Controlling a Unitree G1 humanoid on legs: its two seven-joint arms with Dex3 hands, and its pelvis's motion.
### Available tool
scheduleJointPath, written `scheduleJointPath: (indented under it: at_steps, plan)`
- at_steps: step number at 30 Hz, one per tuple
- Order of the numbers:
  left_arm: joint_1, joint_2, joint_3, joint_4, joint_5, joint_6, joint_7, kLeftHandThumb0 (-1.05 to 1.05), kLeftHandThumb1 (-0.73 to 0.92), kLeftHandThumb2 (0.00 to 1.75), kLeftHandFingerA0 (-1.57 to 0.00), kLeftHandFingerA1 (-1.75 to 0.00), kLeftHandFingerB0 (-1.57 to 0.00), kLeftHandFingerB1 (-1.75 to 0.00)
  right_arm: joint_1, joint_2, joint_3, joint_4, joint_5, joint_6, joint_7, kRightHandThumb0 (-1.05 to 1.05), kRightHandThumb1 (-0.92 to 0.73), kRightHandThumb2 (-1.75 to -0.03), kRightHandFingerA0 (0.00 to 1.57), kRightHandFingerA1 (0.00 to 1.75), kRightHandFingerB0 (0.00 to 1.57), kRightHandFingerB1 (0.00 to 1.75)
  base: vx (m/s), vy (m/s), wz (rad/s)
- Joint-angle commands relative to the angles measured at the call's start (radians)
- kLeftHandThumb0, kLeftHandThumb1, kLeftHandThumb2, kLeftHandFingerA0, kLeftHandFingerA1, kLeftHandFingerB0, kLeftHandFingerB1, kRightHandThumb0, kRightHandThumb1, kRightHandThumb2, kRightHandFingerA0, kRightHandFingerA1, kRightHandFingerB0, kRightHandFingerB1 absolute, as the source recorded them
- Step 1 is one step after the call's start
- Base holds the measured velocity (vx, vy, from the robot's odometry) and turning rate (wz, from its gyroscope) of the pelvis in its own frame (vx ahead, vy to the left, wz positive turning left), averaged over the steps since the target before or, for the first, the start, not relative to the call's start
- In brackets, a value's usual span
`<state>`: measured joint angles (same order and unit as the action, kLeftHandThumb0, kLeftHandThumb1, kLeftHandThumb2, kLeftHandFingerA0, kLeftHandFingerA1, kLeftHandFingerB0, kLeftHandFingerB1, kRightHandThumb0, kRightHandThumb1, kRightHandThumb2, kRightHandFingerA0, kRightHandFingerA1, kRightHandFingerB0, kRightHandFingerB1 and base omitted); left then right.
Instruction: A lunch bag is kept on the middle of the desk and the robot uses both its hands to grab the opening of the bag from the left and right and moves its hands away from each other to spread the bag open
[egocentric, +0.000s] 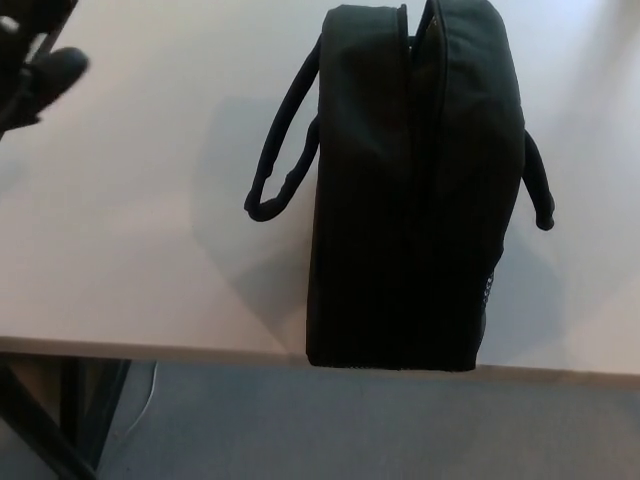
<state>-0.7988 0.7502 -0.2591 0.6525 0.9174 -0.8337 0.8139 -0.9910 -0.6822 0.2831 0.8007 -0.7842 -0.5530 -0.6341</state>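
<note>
Pale desk (130, 230) fills most of the view, and one black lunch bag (410, 190) stands on it near the front edge. One left hand (35, 65) shows at the top left corner, far from the bag; I cannot tell how it is set. No right hand shows. One slit (413, 120) runs along the top. It looks soft and light, so pinch the cloth on each side of the slit. Two handles (280, 160) hang down.

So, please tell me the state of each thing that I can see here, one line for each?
lunch bag: upright on the desk, top opening nearly closed, only a narrow slit.
left handle: drooping outward, ungrasped.
right handle: hanging down, ungrasped.
left hand: at the top-left corner, away from the bag, holding nothing visible.
desk: bag stands at its near edge.
</note>
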Motion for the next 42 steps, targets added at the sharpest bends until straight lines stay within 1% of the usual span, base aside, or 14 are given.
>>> scheduleJointPath:
  at_steps: [1, 11, 22, 26, 28, 29, 30, 31, 34, 35, 38, 40, 41, 42]
  plan:
    - [-0.201, -0.08, -0.277, 0.107, 0.313, -0.05, 0.242, -0.08, 0.54, 0.57, -0.36, -0.33, -0.06, -0.27, -0.239, 0.036, 0.186, 0.118, -0.186, -0.006, 0.08, -0.57, -0.41, -0.7, 0.31, 0.41, 0.25, 0.39, 0.0, 0.0, 0.0]
    - [-0.295, -0.148, -0.505, 0.115, 0.402, -0.06, 0.386, -0.04, 0.52, 0.6, -0.38, -0.35, -0.06, -0.36, -0.378, 0.136, 0.312, 0.211, -0.208, 0.003, 0.056, -0.46, -0.47, -0.55, 0.4, 0.36, 0.34, 0.32, 0.0, 0.0, 0.0]
    - [-0.34, -0.274, -0.657, 0.126, 0.443, -0.004, 0.533, -0.08, 0.54, 0.63, -0.35, -0.36, -0.06, -0.2, -0.404, 0.246, 0.442, 0.269, -0.261, 0.048, 0.017, -0.55, -0.43, -0.7, 0.35, 0.43, 0.26, 0.39, 0.0, 0.0, 0.0]
    - [-0.347, -0.296, -0.69, 0.126, 0.451, 0.001, 0.549, -0.08, 0.56, 0.58, -0.4, -0.35, -0.07, -0.33, -0.388, 0.27, 0.491, 0.266, -0.286, 0.061, 0.012, -0.58, -0.45, -0.74, 0.31, 0.43, 0.2, 0.39, 0.0, 0.0, 0.0]
    - [-0.346, -0.299, -0.7, 0.13, 0.452, 0.009, 0.553, -0.08, 0.53, 0.6, -0.41, -0.36, -0.06, -0.34, -0.381, 0.27, 0.509, 0.261, -0.289, 0.046, 0.01, -0.59, -0.46, -0.75, 0.31, 0.43, 0.18, 0.39, 0.0, 0.0, 0.0]
    - [-0.34, -0.301, -0.706, 0.134, 0.452, 0.011, 0.554, -0.07, 0.34, 0.85, -0.3, -0.54, 0.0, -0.46, -0.367, 0.264, 0.526, 0.254, -0.304, 0.045, 0.0, -0.59, -0.45, -0.74, 0.34, 0.44, 0.19, 0.38, 0.0, 0.0, 0.0]
    - [-0.335, -0.302, -0.712, 0.138, 0.452, 0.014, 0.559, -0.07, 0.34, 0.85, -0.3, -0.54, 0.0, -0.46, -0.353, 0.257, 0.541, 0.246, -0.316, 0.042, -0.015, -0.59, -0.45, -0.74, 0.34, 0.44, 0.19, 0.38, 0.0, 0.0, 0.0]
    - [-0.332, -0.303, -0.717, 0.142, 0.452, 0.015, 0.561, -0.08, 0.55, 0.56, -0.42, -0.34, -0.06, -0.34, -0.346, 0.249, 0.547, 0.238, -0.317, 0.036, -0.01, -0.55, -0.46, -0.73, 0.32, 0.43, 0.18, 0.38, 0.0, 0.0, 0.0]
    - [-0.323, -0.295, -0.726, 0.145, 0.445, 0.007, 0.545, -0.07, 0.55, 0.56, -0.42, -0.33, -0.11, -0.35, -0.326, 0.217, 0.562, 0.21, -0.316, 0.007, 0.01, -0.54, -0.46, -0.73, 0.29, 0.42, 0.16, 0.37, 0.0, 0.0, 0.0]
    - [-0.319, -0.291, -0.728, 0.144, 0.444, 0.005, 0.55, -0.06, 0.54, 0.58, -0.41, -0.35, -0.11, -0.35, -0.316, 0.202, 0.563, 0.199, -0.318, 0.0, 0.005, -0.46, -0.54, -0.57, 0.4, 0.34, 0.29, 0.3, 0.0, 0.0, 0.0]
    - [-0.315, -0.287, -0.738, 0.154, 0.453, 0.009, 0.576, -0.08, 0.54, 0.58, -0.42, -0.35, -0.13, -0.34, -0.301, 0.158, 0.569, 0.176, -0.329, -0.026, -0.022, -0.53, -0.44, -0.7, 0.32, 0.42, 0.23, 0.38, 0.0, 0.0, 0.0]
    - [-0.314, -0.283, -0.744, 0.16, 0.46, 0.023, 0.579, -0.06, 0.54, 0.6, -0.4, -0.36, -0.12, -0.34, -0.302, 0.133, 0.571, 0.163, -0.337, -0.037, -0.036, -0.46, -0.51, -0.56, 0.4, 0.35, 0.29, 0.3, 0.0, 0.0, 0.0]
    - [-0.31, -0.28, -0.747, 0.163, 0.461, 0.027, 0.583, -0.05, 0.35, 0.88, -0.27, -0.54, -0.07, -0.49, -0.305, 0.107, 0.571, 0.148, -0.347, -0.036, -0.042, -0.46, -0.53, -0.57, 0.42, 0.35, 0.27, 0.3, 0.0, 0.0, 0.0]
    - [-0.309, -0.278, -0.749, 0.165, 0.461, 0.029, 0.586, -0.05, 0.35, 0.88, -0.27, -0.54, -0.07, -0.49, -0.305, 0.095, 0.57, 0.14, -0.352, -0.035, -0.044, -0.46, -0.53, -0.57, 0.42, 0.35, 0.27, 0.3, 0.0, 0.0, 0.0]
